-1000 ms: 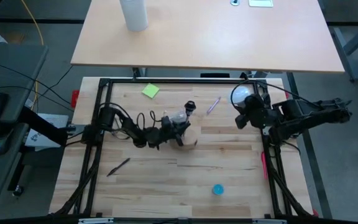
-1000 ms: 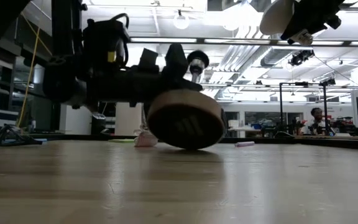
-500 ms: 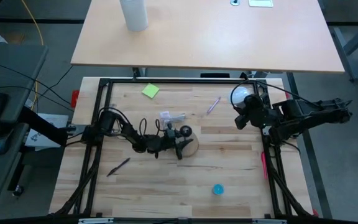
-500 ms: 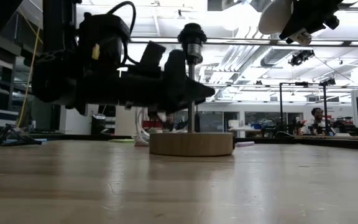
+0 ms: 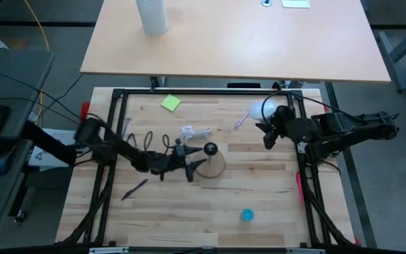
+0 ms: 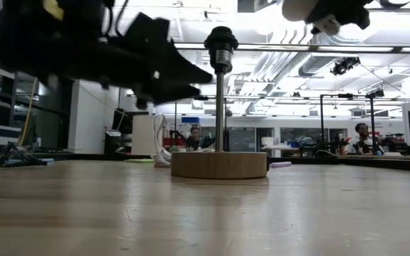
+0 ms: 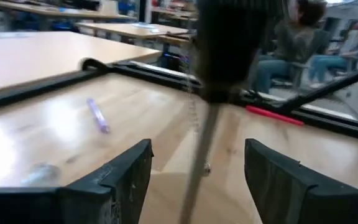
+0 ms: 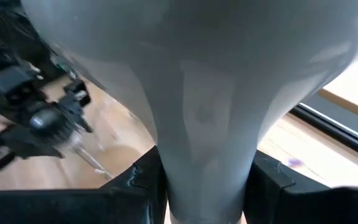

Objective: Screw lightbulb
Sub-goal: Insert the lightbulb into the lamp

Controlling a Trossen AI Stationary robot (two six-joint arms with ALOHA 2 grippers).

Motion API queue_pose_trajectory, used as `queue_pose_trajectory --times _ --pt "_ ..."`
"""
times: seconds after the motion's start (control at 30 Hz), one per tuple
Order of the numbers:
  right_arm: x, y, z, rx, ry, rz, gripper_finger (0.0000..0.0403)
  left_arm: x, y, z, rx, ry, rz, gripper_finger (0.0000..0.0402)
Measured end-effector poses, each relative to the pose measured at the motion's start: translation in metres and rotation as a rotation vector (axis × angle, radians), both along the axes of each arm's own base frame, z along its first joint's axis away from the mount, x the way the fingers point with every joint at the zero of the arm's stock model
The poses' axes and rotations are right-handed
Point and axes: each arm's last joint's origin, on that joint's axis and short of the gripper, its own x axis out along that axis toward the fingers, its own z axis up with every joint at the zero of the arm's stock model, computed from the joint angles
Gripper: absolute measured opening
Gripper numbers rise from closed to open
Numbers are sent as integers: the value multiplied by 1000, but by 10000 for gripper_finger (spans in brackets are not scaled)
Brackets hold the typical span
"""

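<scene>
Carrying the lightbulb (image 8: 197, 93) clamped by its neck, the right tool (image 5: 272, 125) should bring it straight above the socket (image 6: 221, 40), screw base down. The left tool (image 5: 189, 164), fingers apart, stands just beside the wooden base (image 6: 219, 164). The bulb's screw base is hidden in every view.

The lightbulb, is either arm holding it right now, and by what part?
Yes. The right end effector grips the lightbulb by its tapered neck. The left end effector is open and holds nothing.
</scene>
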Motion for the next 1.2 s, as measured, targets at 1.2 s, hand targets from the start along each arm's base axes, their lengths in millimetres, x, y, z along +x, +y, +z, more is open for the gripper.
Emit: queue_pose_trajectory --times 1.2 --pt "152 33 -71 -152 -562 366 139 -60 40 171 -119 -361 306 234"
